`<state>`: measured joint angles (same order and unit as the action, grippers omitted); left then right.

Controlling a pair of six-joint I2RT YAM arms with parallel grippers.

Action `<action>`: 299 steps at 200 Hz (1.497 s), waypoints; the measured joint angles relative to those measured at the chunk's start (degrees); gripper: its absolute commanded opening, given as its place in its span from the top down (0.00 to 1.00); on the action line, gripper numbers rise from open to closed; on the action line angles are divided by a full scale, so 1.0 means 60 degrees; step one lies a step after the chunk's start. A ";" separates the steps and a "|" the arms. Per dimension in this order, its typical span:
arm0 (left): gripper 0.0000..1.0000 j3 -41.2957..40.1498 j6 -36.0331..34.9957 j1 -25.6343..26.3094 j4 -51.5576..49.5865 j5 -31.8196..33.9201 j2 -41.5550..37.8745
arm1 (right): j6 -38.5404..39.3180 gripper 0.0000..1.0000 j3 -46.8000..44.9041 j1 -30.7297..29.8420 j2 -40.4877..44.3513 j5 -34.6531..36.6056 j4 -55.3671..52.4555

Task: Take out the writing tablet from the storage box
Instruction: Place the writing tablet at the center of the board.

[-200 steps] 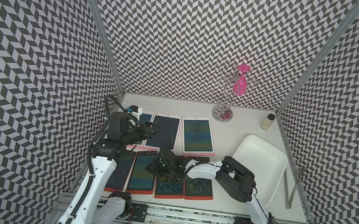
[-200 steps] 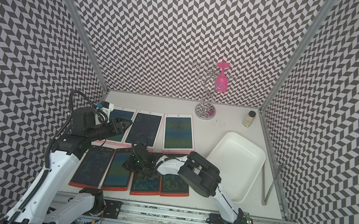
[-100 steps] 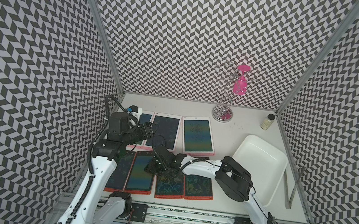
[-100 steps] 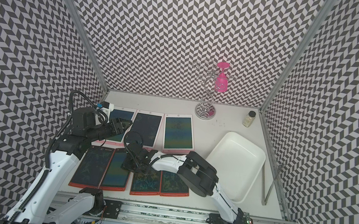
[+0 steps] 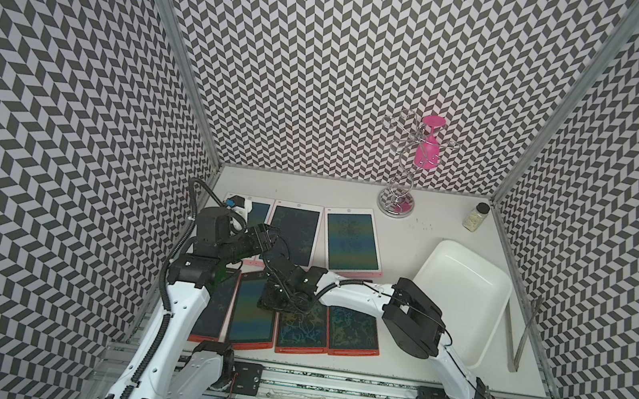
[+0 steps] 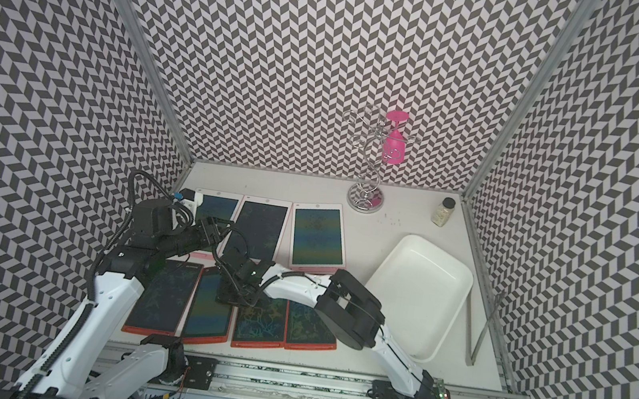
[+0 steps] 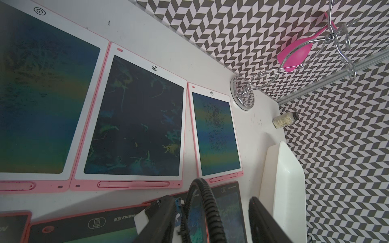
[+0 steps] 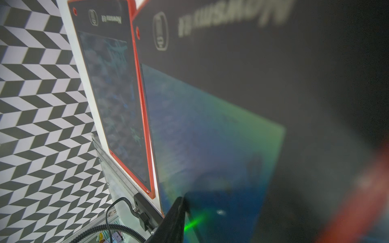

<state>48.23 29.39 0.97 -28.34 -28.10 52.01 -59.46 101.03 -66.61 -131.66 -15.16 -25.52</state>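
Here, a white worktop (image 5: 421, 239) sat inside a zigzag-patterned enclosure. The storage box (image 5: 463, 303), a shallow white tray, lay near the right edge, at an angle to it. Seven writing tablets (image 5: 353, 331) lay flat outside it, toward the left. Three pink-framed tablets (image 5: 352, 242) formed a back row, and four red-framed tablets (image 5: 252, 317) lined the front edge. The right hand (image 5: 275, 301) hung low over the second and third red-framed tablets from the left; whether it was spread or pinching could not be told. The left hand (image 5: 267, 239) hovered above the pink row, fingers spread apart. A wire stand (image 5: 395, 206) carrying a pink glass (image 5: 426, 156) and a small jar (image 5: 474, 219) stood along the back edge.
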 measured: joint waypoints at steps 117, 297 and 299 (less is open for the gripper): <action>0.42 -0.0138 -0.0200 -0.0004 0.0142 -0.0007 -0.0011 | -0.0219 0.47 -0.0011 -0.0004 0.0025 0.0073 -0.0142; 0.42 -0.0586 -0.0251 -0.0066 0.0506 0.0058 -0.0029 | 0.0448 0.43 0.0641 0.0033 0.0168 0.0794 -0.2608; 0.42 -0.0590 -0.0251 -0.0066 0.0506 0.0055 -0.0029 | 0.0452 0.43 0.0641 0.0026 0.0175 0.0812 -0.2630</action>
<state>44.69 27.88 0.58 -25.30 -27.77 51.83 -56.75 104.88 -66.46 -130.61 -10.28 -41.30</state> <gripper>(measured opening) 0.577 0.574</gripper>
